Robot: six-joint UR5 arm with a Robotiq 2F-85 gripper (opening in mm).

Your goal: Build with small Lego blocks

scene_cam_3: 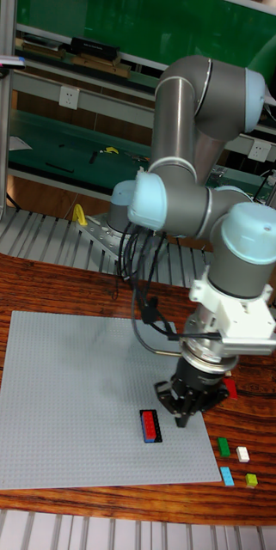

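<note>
The hand (182, 414) hung low over the near right part of the baseplate (69, 387), fingers pointing down and close to the studs. Whether anything sat between its fingers could not be told; the dark fingers hid the gap, and how far apart they stood was unclear too.

Just to its left lay the build (151, 425), a red block edged in black with a sliver of blue at its near end, seated on the plate. The hand stood beside it, seemingly not on it.

To the right of the hand, off the plate on the wooden worktop (266, 412), waited the loose stock: a green block (224, 445), a white block (242, 455), a blue block (228, 476) and a lime block (251, 480), close together but apart from one another. A red piece (232, 388) showed behind the hand's right side, partly hidden.

The step looked like placing or pressing at the build. To do it well, the hand probably needed to square its fingers with the stud rows, come straight down rather than at a slant, and press evenly so that the block seated without sliding the plate. On release, opening only slightly and lifting vertically would keep from knocking the build loose.
</note>
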